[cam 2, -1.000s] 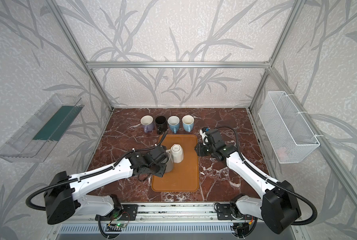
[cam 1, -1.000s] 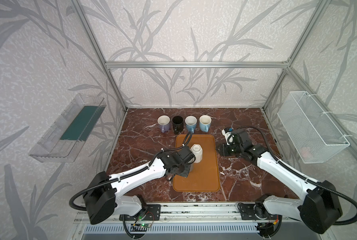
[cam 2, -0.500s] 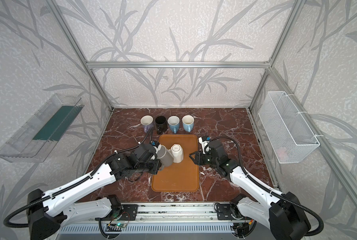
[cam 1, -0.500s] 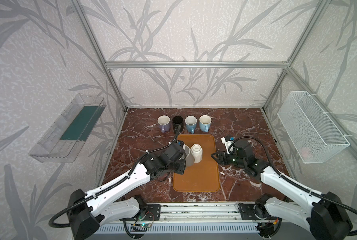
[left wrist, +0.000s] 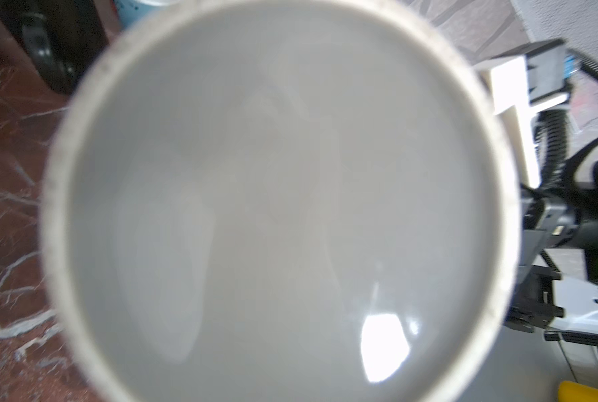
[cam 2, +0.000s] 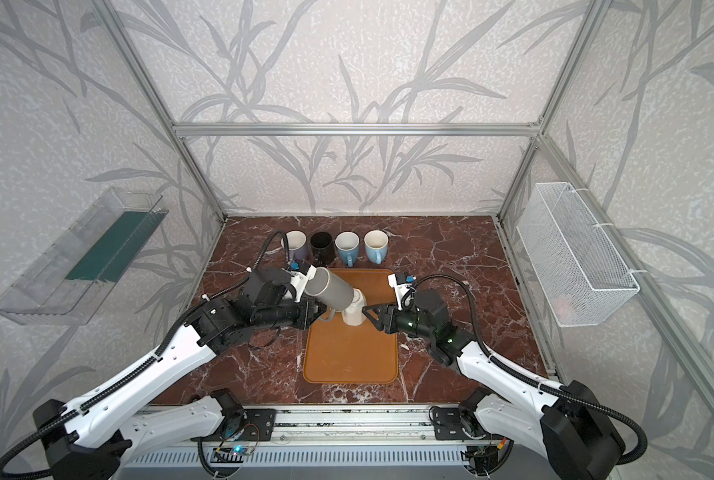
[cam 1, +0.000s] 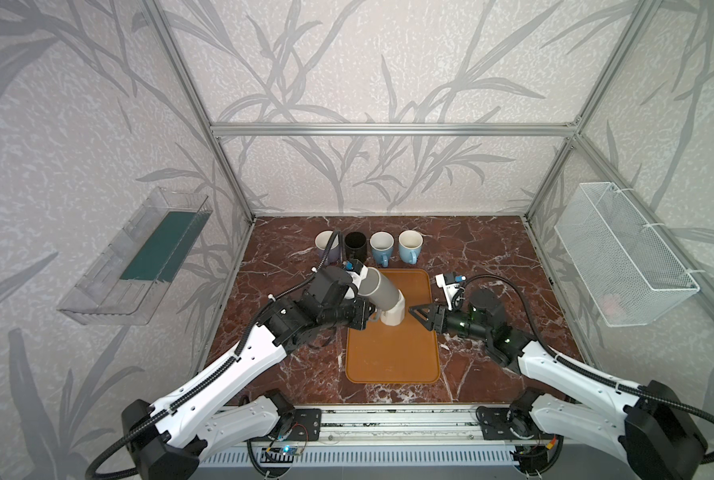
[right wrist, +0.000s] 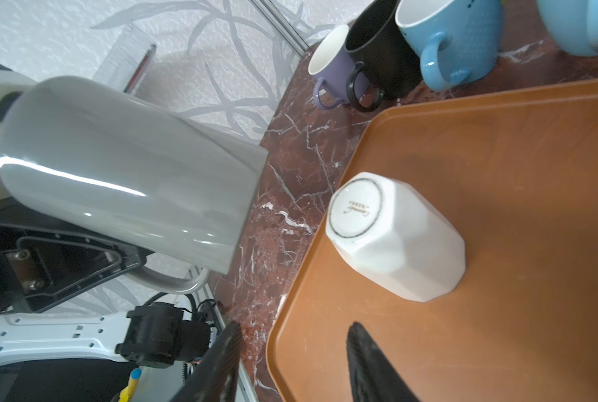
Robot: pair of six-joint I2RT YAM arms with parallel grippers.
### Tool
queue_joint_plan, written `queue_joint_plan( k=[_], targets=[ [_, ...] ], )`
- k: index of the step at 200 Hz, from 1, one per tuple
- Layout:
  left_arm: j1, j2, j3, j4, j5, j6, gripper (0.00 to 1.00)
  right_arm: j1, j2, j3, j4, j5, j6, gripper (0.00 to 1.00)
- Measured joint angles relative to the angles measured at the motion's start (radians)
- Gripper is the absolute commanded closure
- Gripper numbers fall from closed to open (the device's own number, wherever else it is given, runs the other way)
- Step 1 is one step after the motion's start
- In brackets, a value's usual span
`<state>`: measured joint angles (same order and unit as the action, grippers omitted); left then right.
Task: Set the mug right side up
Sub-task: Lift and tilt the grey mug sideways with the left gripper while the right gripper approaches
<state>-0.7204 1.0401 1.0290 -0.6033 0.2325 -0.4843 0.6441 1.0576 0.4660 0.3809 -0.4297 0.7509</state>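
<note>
Two mugs were in play: the left gripper was clamped on the handle of the grey mug, holding it tilted in the air. The right gripper had its fingers apart. The upside-down white mug sat on the orange tray just ahead of their tips, not between them.

Leaf-patterned walls and aluminium frame enclose a red marble floor.
</note>
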Motion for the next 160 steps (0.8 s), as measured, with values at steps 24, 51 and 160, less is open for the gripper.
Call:
queue_joint_plan(
  k=[24,51,160],
  targets=[
    [0.018,0.0,0.005,0.055,0.053,-0.002,1.0,0.004,0.0,-0.003,0.066,-0.013,0.036,0.43],
    [0.033,0.0,0.005,0.1,0.106,-0.009,1.0,0.005,0.0,-0.004,0.137,-0.029,0.08,0.39],
    [0.076,-0.002,0.004,0.352,0.258,-0.1,1.0,0.016,0.005,-0.003,0.361,-0.06,0.194,0.33]
  ],
)
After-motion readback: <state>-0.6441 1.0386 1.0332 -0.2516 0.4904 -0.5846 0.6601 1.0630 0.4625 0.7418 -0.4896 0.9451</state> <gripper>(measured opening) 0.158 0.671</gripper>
